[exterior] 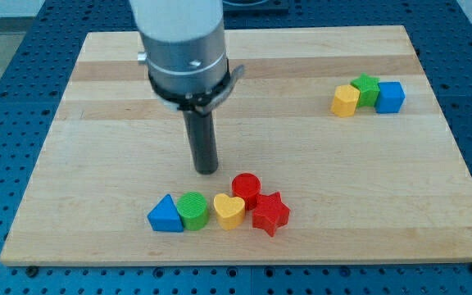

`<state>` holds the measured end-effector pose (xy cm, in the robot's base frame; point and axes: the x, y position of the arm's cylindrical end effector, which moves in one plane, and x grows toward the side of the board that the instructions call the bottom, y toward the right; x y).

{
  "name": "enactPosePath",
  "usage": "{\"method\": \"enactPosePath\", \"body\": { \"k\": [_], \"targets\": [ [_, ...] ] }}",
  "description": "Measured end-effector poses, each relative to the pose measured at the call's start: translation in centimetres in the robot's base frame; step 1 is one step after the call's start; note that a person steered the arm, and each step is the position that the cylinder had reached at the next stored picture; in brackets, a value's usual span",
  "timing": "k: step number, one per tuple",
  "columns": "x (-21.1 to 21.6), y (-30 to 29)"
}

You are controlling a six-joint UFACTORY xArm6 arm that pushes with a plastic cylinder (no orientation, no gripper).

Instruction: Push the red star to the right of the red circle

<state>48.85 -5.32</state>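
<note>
Locate the red star (270, 214) first: it lies near the board's near edge, touching the red circle (246, 188) on that block's near-right side. The task is close to met, but the star sits nearer than the circle rather than squarely to its right.

The arm carries no gripper, so nothing opens, closes or holds. It ends in a rod, and the tip (207, 170) rests on the wooden board (301, 147), just far-left of the red circle and clear of every block.

To finish well, bring the tip around the right side of the cluster to the near side of the star, then push it away from you in a short stroke until it sits level with the circle. Avoid crossing the cluster, since the yellow heart (229, 211) touches the circle and would likely shift with it. The star's points may make it turn under an off-centre push, so aim at its middle.

All blocks look like smooth, matte plastic. The green cylinder (192, 211) and blue triangle (166, 215) continue the row leftward. The board shows pale, banded grain.
</note>
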Motion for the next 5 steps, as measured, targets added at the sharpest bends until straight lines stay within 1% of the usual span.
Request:
{"method": "enactPosePath", "body": {
  "k": [1,2,4,5],
  "targets": [
    [-0.3,1.7],
    [1.3,2.9],
    [1.7,5.5],
    [0.7,7.4]
  ]
}}
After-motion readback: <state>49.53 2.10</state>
